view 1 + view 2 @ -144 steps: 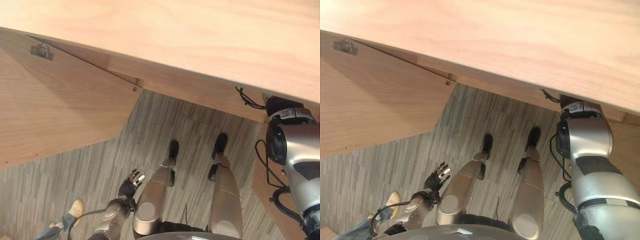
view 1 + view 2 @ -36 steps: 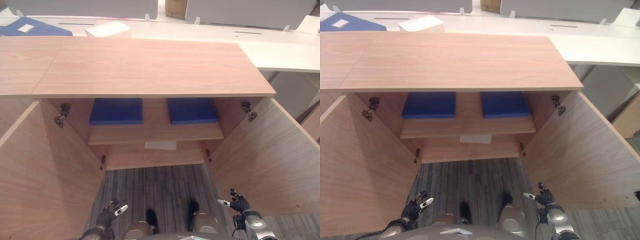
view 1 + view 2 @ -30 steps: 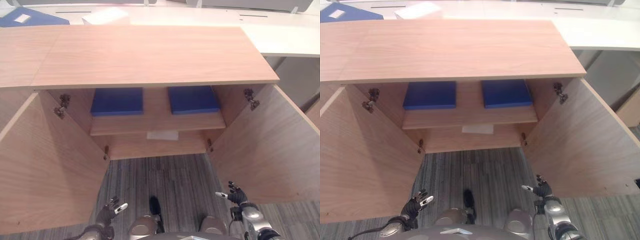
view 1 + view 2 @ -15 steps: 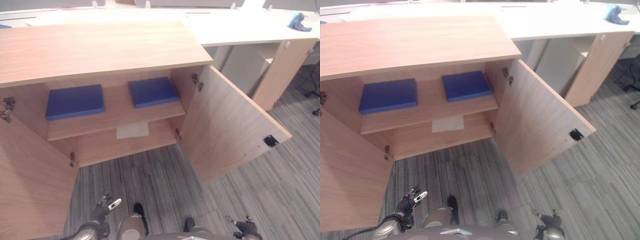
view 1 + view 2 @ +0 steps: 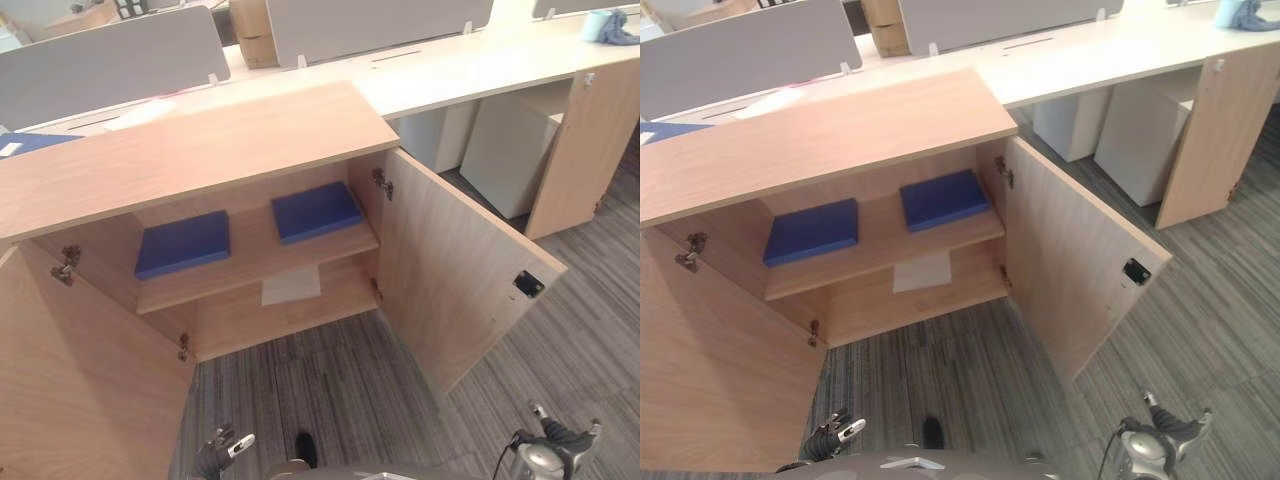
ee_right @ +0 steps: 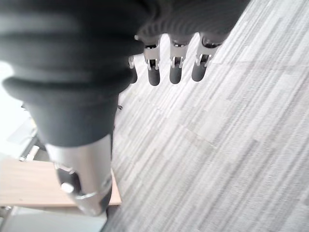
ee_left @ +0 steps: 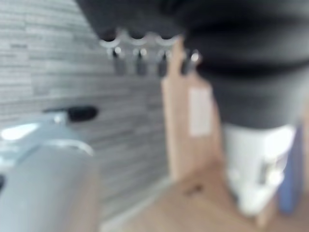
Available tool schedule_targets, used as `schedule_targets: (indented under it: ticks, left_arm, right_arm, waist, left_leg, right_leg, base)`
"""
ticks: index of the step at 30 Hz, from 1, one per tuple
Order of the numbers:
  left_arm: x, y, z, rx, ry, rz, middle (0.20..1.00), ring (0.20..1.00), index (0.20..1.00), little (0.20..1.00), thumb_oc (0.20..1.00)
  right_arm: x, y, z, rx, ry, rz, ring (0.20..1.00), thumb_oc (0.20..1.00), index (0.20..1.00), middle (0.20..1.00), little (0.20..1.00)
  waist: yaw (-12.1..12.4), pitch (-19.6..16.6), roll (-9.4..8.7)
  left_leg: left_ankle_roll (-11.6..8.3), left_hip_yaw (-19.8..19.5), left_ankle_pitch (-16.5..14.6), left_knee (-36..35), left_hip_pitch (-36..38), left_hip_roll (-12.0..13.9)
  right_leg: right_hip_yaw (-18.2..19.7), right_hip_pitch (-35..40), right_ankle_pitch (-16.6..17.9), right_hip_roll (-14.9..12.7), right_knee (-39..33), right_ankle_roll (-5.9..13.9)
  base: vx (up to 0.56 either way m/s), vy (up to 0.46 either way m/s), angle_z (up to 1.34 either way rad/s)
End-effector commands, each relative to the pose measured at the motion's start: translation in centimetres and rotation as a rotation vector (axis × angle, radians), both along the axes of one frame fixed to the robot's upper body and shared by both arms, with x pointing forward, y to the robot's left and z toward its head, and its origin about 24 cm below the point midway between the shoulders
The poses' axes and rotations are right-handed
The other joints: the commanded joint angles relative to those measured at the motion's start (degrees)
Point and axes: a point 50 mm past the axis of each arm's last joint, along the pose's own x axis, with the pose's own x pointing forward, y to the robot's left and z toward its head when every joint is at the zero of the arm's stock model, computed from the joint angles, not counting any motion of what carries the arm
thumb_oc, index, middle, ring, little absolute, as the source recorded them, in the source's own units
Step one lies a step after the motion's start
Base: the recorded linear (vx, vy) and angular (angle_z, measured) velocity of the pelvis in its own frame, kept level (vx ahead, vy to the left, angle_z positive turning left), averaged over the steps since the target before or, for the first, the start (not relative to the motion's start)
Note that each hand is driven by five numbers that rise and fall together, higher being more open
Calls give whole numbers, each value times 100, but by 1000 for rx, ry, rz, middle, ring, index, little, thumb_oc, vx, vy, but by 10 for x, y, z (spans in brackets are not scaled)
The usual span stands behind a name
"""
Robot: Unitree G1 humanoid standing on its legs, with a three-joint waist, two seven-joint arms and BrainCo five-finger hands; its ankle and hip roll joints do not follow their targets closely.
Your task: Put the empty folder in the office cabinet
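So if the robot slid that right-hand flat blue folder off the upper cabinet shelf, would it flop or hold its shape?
The right-hand flat blue folder lies flat with straight edges, so probably stiff. It looks thin, so likely light, and should slide easily on the smooth wooden shelf.

The office cabinet (image 5: 200,150) is done in a light wood-grain laminate, smooth and pretty matt, and the same finish is seen on both open doors (image 5: 465,270) and the inner shelf (image 5: 250,265). Small metal hinges (image 5: 381,183) are fitted at the door edges. Two blue folders (image 5: 183,243) (image 5: 316,210) are shown with a matt, plastic-looking cover. A pale sheet (image 5: 291,286) on the bottom board looks like paper. The floor (image 5: 560,240) is covered in grey striped carpet, rough-textured. The desk top (image 5: 470,62) behind is a smooth, slightly glossy white.
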Motion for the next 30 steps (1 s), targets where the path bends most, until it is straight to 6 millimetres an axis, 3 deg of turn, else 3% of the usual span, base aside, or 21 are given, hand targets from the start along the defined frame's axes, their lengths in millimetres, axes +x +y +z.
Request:
schedule_targets:
  ticks: [1,10,17,21,30]
  left_arm:
    - [37,10,10,62,-74,-95,1000,1000,1000,1000,1000]
    - [36,13,12,48,-68,-158,1000,1000,1000,1000,1000]
    - [33,15,12,38,-68,-176,1000,1000,1000,1000,1000]
    - [33,17,12,33,-73,-171,1000,1000,1000,1000,1000]
    - [35,25,15,43,-93,-127,1000,1000,1000,1000,1000]
  right_arm:
    - [43,-14,29,-49,-199,14,1000,1000,1000,1000,1000]
    - [93,-53,83,-59,-361,237,1000,1000,1000,1000,1000]
    - [111,-57,97,-17,-358,452,1000,1000,1000,1000,1000]
    - [121,-49,103,4,-355,619,1000,1000,1000,1000,1000]
    - [128,-2,94,74,-332,994,1000,1000,1000,1000,1000]
  waist:
    - [148,371,-81]
    - [283,458,122]
    - [305,490,185]
    - [302,526,183]
    - [275,609,-13]
  left_leg:
    - [182,145,-969,2,526,-330]
    - [49,-15,-791,2,396,-348]
    - [-18,-10,-728,18,404,-321]
    - [-47,12,-706,45,375,-291]
    - [-74,92,-715,90,354,-207]
  right_leg:
    - [-14,-224,-155,-177,250,42]
    - [-150,-318,-200,-232,327,-24]
    - [-215,-315,-265,-271,420,-45]
    - [-227,-346,-296,-279,476,-54]
    - [-275,-328,-312,-279,491,-32]
  base:
    - [34,-76,11]
    - [-16,-34,12]
    - [4,-5,2]
    - [0,0,0]
    - [0,0,-1]
